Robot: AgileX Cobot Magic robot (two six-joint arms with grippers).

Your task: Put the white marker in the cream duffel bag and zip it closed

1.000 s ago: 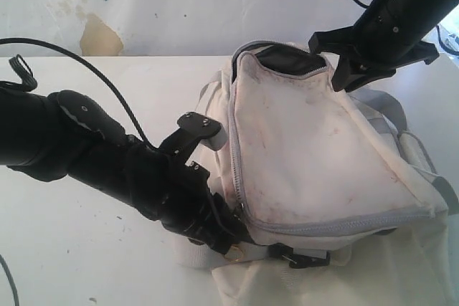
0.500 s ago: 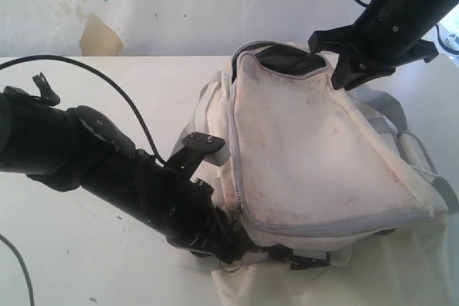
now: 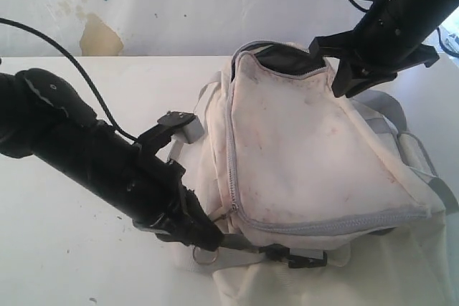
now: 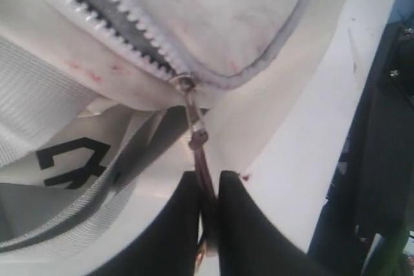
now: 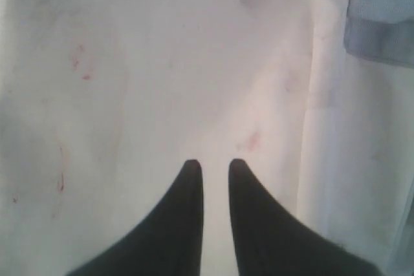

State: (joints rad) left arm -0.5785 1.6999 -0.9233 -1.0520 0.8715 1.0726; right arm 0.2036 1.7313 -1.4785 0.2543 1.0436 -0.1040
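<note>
The cream duffel bag (image 3: 308,148) lies on the white table (image 3: 64,249) with dark lining showing at its top opening (image 3: 287,59). My left gripper (image 3: 208,240) (image 4: 208,176) is shut on the brown zipper pull (image 4: 197,140). The slider (image 4: 185,83) sits at the bag's lower left corner (image 3: 233,209). My right gripper (image 3: 338,80) (image 5: 215,163) is at the bag's upper right corner, its fingertips a narrow gap apart against the stained fabric (image 5: 162,63). The white marker is hidden.
A grey webbing strap (image 3: 387,105) (image 5: 381,11) trails off the bag's right side. A black buckle (image 3: 305,257) lies at the bag's near edge, and a metal ring hangs from the zipper pull. A stained wall (image 3: 100,34) stands behind the table.
My left arm has shifted slightly to the left, and its gripper has closed on the zipper pull. The right gripper has stayed at the bag's top corner.
</note>
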